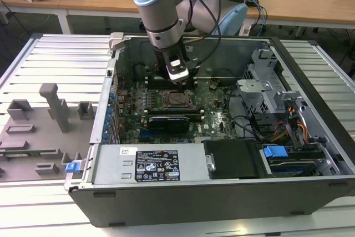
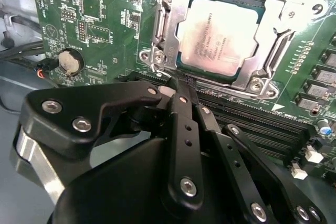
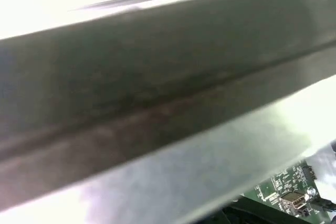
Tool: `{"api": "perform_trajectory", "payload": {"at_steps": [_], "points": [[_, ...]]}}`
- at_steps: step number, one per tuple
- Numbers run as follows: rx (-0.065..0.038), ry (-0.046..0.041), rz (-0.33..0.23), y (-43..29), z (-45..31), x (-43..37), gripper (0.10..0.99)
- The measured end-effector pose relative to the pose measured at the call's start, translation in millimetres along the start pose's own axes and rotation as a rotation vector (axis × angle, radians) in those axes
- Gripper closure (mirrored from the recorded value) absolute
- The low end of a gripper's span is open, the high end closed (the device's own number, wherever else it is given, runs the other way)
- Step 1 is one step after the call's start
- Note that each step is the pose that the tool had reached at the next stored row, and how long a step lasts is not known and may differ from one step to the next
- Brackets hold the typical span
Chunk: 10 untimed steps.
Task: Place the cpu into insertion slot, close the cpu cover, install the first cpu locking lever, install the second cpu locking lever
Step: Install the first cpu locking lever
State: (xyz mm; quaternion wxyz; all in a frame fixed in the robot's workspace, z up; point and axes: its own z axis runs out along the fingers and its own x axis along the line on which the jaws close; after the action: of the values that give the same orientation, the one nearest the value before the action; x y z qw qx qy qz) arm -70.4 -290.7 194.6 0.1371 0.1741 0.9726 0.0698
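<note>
The cpu (image 2: 220, 35), a square chip with a silvery-tan top, lies flat in the insertion slot (image 1: 176, 99) of the green motherboard. The cpu cover (image 2: 269, 22), a silvery frame plate, lies down around the chip, which shows through its window. My gripper (image 2: 177, 84) is shut with nothing between its black fingers. Its tips sit right at the near corner of the socket frame, beside a screw and a thin metal lever end (image 2: 156, 67); I cannot tell if they touch. In the exterior view the gripper (image 1: 185, 84) hangs just behind the socket inside the open computer case.
A black graphics card (image 1: 169, 121) lies in front of the socket, and long memory slots (image 2: 247, 111) run beside it. A grey power supply (image 1: 150, 165), a drive cage (image 1: 260, 92) and cables line the case. The case wall (image 3: 157, 103) is close. A grey fixture tray (image 1: 44, 120) lies outside.
</note>
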Motion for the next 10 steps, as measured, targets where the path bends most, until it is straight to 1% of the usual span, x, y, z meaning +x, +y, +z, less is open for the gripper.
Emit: {"api": "perform_trajectory", "payload": {"at_steps": [4,9,10], "points": [[0.000,-0.0001,0.000,0.4,-0.8,-0.8,0.980],[0.000,0.0001,0.000,1.1,-4.3,-1.8,0.980],[0.002,-0.0006,-0.001,1.4,-5.4,-2.2,0.980]]}}
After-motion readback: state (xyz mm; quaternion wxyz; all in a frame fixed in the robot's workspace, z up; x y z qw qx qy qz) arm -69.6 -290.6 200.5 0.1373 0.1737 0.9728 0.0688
